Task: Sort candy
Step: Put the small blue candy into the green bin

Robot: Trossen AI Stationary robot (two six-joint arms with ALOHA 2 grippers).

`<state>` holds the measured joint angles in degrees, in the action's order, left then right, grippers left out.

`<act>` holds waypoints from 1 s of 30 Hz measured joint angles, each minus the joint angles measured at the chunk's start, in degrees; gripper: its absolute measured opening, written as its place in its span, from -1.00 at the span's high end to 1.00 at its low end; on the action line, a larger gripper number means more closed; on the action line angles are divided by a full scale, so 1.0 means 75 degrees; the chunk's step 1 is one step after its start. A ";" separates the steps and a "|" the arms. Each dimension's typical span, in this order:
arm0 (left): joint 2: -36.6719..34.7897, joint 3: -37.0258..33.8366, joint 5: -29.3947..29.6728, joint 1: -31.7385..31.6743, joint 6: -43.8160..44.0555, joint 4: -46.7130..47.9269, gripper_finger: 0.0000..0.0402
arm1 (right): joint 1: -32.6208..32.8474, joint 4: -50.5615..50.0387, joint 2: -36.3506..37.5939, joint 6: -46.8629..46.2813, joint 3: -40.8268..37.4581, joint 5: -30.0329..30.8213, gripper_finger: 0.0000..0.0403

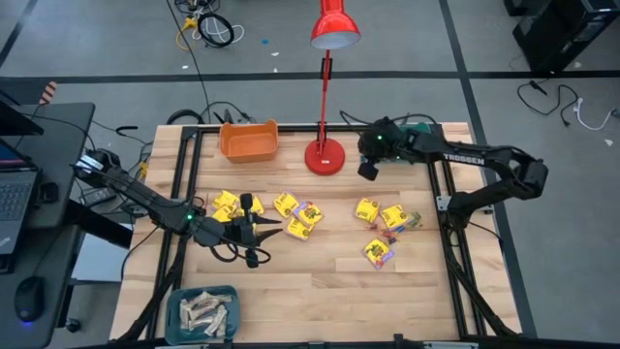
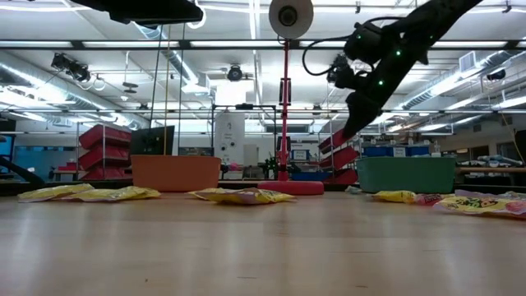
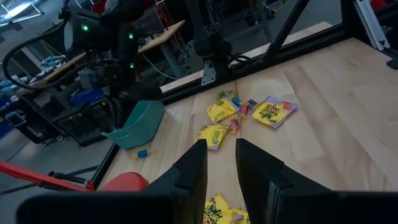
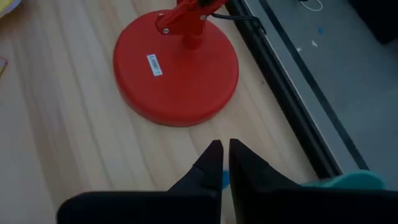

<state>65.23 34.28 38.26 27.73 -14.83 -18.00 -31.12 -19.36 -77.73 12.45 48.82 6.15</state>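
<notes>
While the right hand [image 1: 369, 171] hangs pressed together by the lamp base [image 1: 325, 156], the slightly spread left hand [image 1: 263, 233] hangs well above the yellow candy [image 1: 297, 217] on the bench [image 1: 329, 281], nearer.

- A red desk lamp [image 1: 325, 97] stands at the back of the wooden worktop [image 1: 320, 281], its round base [image 1: 325, 156] flat on the wood.
- An orange bin [image 1: 249, 141] sits just left of the lamp base.
- A teal bin [image 1: 203, 312] rests at the front left corner.
- A laptop [image 1: 12, 184] and a mouse [image 1: 28, 297] lie on a side desk.
</notes>
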 joint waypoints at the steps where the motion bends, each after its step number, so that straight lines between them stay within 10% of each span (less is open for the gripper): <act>1: 0.0000 0.0000 0.0000 0.0000 0.0000 -0.0004 0.56 | 0.0047 0.0088 -0.0100 -0.0104 -0.0008 0.0042 0.92; 30: -0.0003 0.0000 0.0003 0.0002 0.0020 0.0438 0.56 | 0.0827 -0.2088 -0.2973 -0.6050 0.2326 0.1870 1.00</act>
<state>65.21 34.28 38.28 27.74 -14.68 -14.71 -24.91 -35.02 -100.03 -32.92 66.26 20.17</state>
